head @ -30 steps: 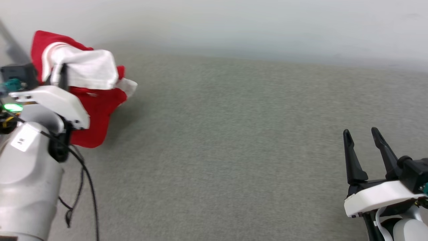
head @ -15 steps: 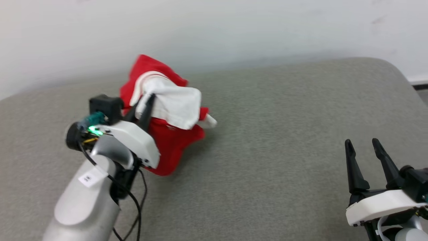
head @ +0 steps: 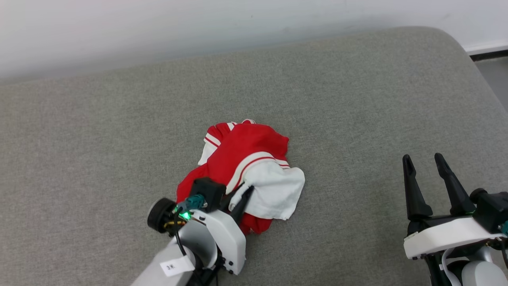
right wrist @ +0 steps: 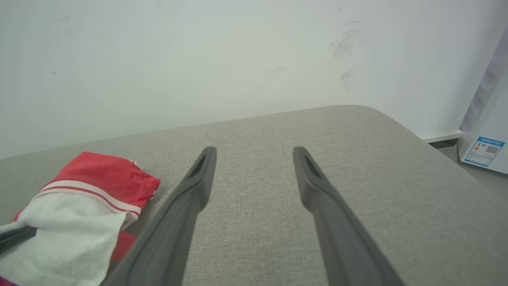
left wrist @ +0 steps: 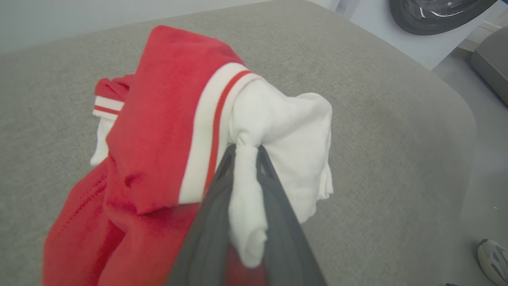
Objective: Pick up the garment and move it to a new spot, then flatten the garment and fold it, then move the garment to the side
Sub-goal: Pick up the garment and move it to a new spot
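Note:
The garment, a red jersey with white sleeves and red-white striped trim, is bunched in a heap near the middle of the grey cushioned surface. My left gripper is shut on a fold of the white sleeve, seen pinched between the dark fingers in the left wrist view. The chest lettering is hidden in the folds. My right gripper stands open at the lower right, well apart from the garment, with nothing between its fingers.
A pale wall runs behind the cushion. The cushion's rounded right corner drops to the floor. A white appliance with a dark round door and a shoe appear past that edge.
The head camera has swung, shifting the whole picture. The garment, still held by my left gripper, has come down from a raised bunch onto the cushion's middle. My right gripper stays open.

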`<state>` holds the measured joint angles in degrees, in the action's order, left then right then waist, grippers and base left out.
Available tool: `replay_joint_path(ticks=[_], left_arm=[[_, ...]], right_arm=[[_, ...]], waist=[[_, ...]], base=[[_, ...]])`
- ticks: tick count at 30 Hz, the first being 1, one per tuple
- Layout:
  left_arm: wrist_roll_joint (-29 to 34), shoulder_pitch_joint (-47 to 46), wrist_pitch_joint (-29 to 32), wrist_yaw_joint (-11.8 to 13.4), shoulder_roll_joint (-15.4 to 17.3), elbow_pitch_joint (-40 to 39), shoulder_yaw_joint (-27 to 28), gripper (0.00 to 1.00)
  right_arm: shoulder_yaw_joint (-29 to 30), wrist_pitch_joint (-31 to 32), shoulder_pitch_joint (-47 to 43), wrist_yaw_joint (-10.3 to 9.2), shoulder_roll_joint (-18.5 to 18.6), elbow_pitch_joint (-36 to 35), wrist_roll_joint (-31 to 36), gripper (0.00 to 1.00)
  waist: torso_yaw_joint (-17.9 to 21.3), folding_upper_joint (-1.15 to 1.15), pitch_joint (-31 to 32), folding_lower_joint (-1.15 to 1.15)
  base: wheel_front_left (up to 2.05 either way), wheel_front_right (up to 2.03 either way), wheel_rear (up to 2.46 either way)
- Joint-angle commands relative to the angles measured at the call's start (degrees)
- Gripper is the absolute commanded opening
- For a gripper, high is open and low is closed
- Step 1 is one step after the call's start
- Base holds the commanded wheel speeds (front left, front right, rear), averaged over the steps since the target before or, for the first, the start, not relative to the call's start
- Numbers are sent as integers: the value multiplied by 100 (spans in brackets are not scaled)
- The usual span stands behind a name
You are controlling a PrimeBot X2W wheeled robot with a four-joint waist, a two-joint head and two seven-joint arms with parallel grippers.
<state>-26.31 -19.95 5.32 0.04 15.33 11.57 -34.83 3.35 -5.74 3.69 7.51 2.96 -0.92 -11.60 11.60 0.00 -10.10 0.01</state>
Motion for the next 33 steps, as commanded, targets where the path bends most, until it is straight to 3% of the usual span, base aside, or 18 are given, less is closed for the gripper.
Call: replay_joint_path(ticks=[1, 4, 5, 6, 7, 17, 25, 33], left_arm=[[-66, 135, -39, 21, -87, 11, 5, 0], [-95, 231, -71, 43, -125, 51, -41, 0], [-98, 251, -84, 39, -141, 62, -62, 19], [-77, 254, -121, 42, -156, 56, -77, 70], [-64, 256, -171, 50, -178, 43, -82, 100], [11, 378, -1322, 485, -370, -194, 327, 100], [49, 605, -1824, 1056, -76, -159, 977, 100], [-65, 988, -1933, 1248, 396, -283, 1502, 100]], right_arm=[[-22, -33, 73, -4, -11, 39, -55, 100], [-16, -76, 130, -4, -10, 84, -59, 100], [-3, -86, 141, -4, -11, 105, -56, 100], [6, -82, 155, -4, -11, 121, -34, 100], [12, -78, 163, -4, -10, 141, -23, 100], [121, 118, -46, -4, -9, 179, 124, 100], [163, 324, -252, -4, -9, 56, 221, 100], [207, 484, -490, -4, -8, -157, 249, 100]], waist=[[5, 0, -99, -1], [-32, 0, -153, -1], [-54, 0, -149, -1], [-74, 0, -138, -1], [-99, 0, -116, -1], [-512, 0, 403, -1], [-854, 0, 796, -1], [-1083, 0, 992, -1]], base=[[0, 0, 0], [0, 0, 0], [0, 0, 0], [0, 0, 0], [0, 0, 0], [0, 0, 0], [0, 0, 0], [0, 0, 0]])
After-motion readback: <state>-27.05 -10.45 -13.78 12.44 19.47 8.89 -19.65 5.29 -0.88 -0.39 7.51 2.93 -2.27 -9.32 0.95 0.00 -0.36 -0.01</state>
